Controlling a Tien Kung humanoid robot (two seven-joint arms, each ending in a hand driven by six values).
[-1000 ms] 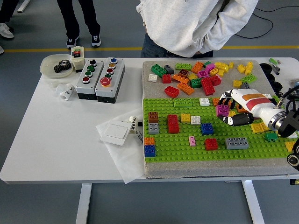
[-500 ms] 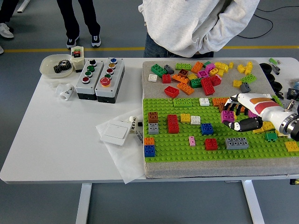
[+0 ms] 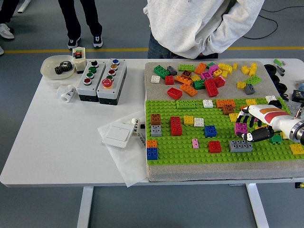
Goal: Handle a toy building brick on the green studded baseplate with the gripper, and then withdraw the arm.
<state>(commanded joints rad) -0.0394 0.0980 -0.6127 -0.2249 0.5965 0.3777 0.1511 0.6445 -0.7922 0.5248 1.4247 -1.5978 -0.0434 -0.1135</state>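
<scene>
**Robot hand grips a magenta brick on the green baseplate**

The right hand [image 3: 254,124], entering from the right edge, has its fingers curled around a small magenta brick [image 3: 241,128], thumb below and fingers above. The brick sits low over the green studded baseplate [image 3: 190,154], just above a grey brick [image 3: 241,146]; whether it is pressed onto the studs is unclear. A person stands at the table's far side.

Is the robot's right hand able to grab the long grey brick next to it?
Not right now. The right hand sits just above the long grey brick on the green studded baseplate, but it is already holding a magenta brick.
</scene>
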